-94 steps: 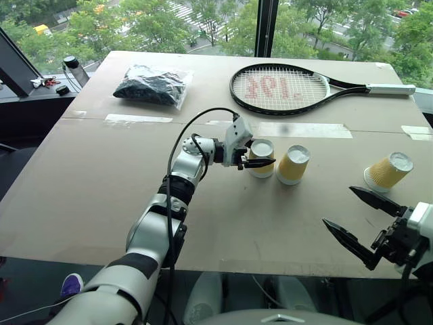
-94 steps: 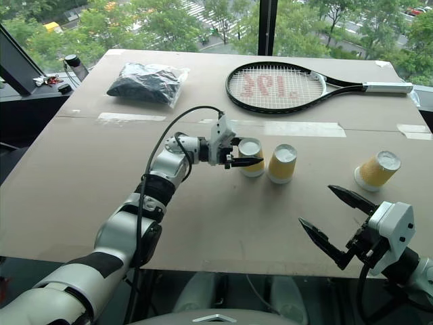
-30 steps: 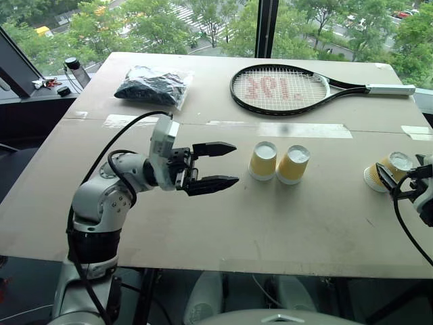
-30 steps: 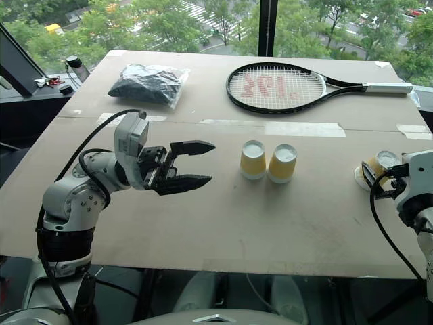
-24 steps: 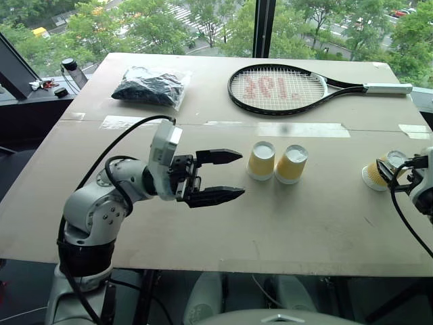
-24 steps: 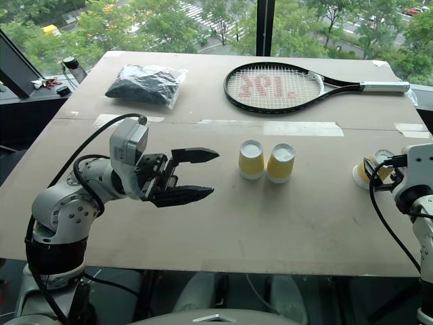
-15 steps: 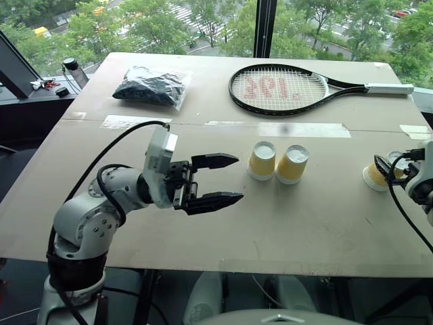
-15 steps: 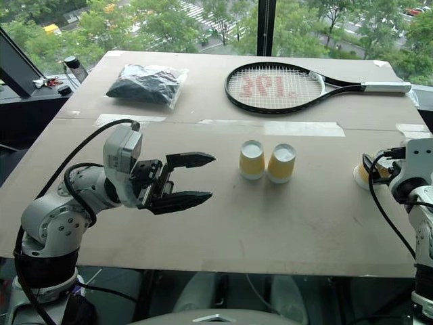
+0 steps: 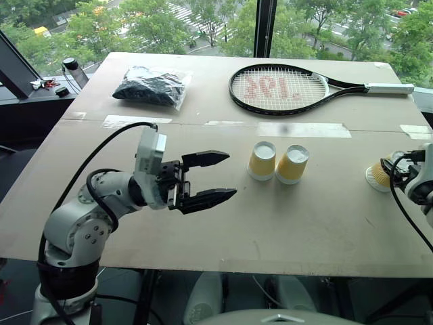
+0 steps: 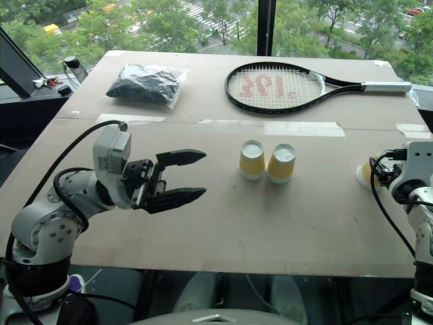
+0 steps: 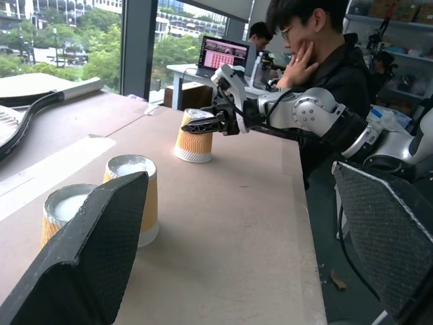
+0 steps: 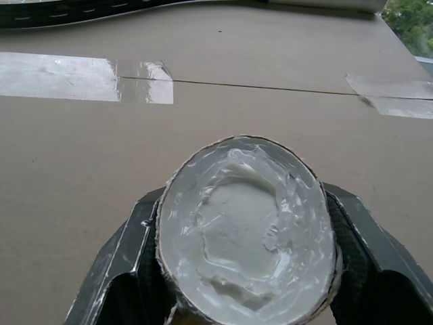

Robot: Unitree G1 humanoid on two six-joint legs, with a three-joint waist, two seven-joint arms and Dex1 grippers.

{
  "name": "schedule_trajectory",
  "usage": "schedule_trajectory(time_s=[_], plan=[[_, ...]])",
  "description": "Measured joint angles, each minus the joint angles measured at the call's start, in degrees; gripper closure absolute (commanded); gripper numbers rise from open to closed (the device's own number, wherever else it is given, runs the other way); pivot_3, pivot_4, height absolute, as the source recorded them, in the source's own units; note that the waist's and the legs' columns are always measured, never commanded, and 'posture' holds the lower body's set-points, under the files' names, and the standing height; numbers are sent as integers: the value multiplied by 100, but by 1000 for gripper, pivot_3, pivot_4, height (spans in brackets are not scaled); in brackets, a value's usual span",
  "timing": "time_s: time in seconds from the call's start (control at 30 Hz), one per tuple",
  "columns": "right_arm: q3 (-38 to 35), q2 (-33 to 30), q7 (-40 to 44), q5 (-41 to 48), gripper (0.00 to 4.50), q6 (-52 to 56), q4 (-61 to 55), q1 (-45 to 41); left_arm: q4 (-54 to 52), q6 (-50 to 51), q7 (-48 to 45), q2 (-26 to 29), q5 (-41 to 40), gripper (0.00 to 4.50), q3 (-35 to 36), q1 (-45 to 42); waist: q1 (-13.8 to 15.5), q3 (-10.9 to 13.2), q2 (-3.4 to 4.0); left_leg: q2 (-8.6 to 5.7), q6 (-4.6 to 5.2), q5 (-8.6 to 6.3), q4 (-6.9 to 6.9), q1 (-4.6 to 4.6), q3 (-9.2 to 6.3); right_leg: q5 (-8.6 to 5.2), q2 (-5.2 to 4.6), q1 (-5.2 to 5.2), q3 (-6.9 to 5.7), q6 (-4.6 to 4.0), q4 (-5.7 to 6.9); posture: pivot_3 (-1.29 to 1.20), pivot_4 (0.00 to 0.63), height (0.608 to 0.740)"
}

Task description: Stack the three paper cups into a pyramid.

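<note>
Right claw [image 12: 247, 271] around paper cup [image 12: 247, 233]

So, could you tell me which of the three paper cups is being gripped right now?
The lone cup near the table's right edge, clamped upside down in the right tool. The other two cups stand untouched mid-table, side by side.
</note>
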Motion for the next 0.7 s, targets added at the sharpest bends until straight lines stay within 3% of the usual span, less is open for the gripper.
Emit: schedule_trajectory(time_s=[0.13,0.27,0.47,0.7], plan=[[-16,-30,254,110,2356,3,-309,160,12,-17,60,2,2,0,0,3,-4,1,1,1,2,-1,-2,0,2,0,0,-1,2,0,0,0,150,740],[154,-118,782,852,2356,342,-1197,-114,74,-106,109,4,36,0,45,215,-135,4,10,3,4,-2,-8,7,7,0,1,-3,12,0,2,0,150,740],[1066,-700,1405,1769,2356,1074,-2006,-1581,247,-432,292,-50,338,0,160,570,-123,7,6,4,7,-4,-11,1,-5,0,0,-5,-1,-1,-6,0,150,740],[2385,-851,1860,1792,2356,1646,-1406,-3485,511,-1115,94,-295,329,0,902,1306,-151,9,4,2,13,-8,-17,-16,4,0,-33,-23,1,-1,-18,0,150,740]])
